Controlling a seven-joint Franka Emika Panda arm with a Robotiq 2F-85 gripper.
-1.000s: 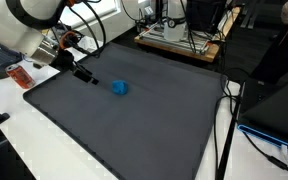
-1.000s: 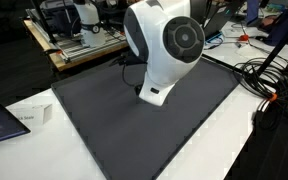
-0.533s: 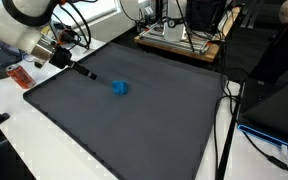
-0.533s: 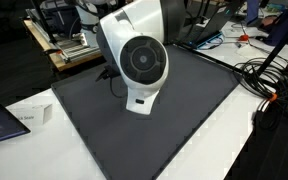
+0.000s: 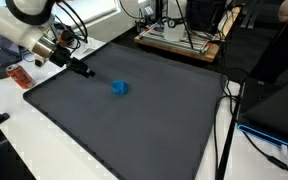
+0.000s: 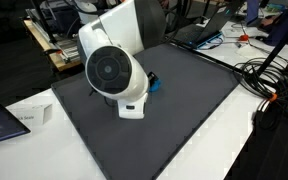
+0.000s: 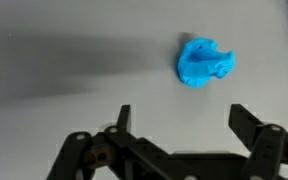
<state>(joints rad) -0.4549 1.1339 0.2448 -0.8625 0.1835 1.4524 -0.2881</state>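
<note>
End effector [image 7: 181, 112] fingers apart, nothing between them. In the wrist view its two dark fingers [image 7: 124, 118] come in from the bottom edge. Small, lumpy blue object [image 7: 205, 62] lies on the dark grey mat [image 7: 64, 60] in the upper right of the wrist view, above the gap between the fingers and nearer the right-hand one, untouched. In an exterior view the end effector [image 5: 82, 70] hangs low over the upper left part of the mat [image 5: 134, 120], with the blue object [image 5: 120, 88] near it, to its right and slightly lower in the frame. The mat covers most of the white worktop [image 5: 24, 130]. Small red item [image 5: 22, 77] sits off the mat near the left edge. In an exterior view the arm's rounded white housing [image 6: 109, 72] fills the centre and hides the end effector; only a sliver of the blue object [image 6: 155, 82] shows at its right.
</note>
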